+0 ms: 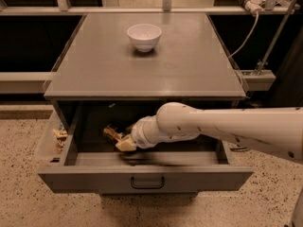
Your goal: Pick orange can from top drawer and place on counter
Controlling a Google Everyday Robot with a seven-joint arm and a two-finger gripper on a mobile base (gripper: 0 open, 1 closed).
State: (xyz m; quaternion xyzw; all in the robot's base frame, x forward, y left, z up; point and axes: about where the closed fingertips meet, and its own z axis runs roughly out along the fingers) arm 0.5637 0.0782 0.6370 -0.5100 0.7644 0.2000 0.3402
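1. The step in hand is the pick: the arm (pixel 227 129) reaches from the right into the open top drawer (pixel 147 176), and the gripper (pixel 124 143) sits low inside it, left of centre.
2. The orange can (pixel 111 133) lies in the drawer just to the left of the gripper and a little behind it, touching it or very nearly so. It looks tipped over rather than upright.
3. How the jaws stand I cannot tell: they are crowded against the can in shadow, so neither their opening nor any hold on the can is plain.
4. The bench (pixel 142 74) above carries only a white bowl (pixel 144 36), set well back near its far edge.
5. By my judgement the task is early: the can is not yet out of the drawer.
6. The next move calls for a sure hold on the can, then a lift clear of the drawer front and the bench's front lip, before carrying it up over the bench and setting it down apart from the bowl.
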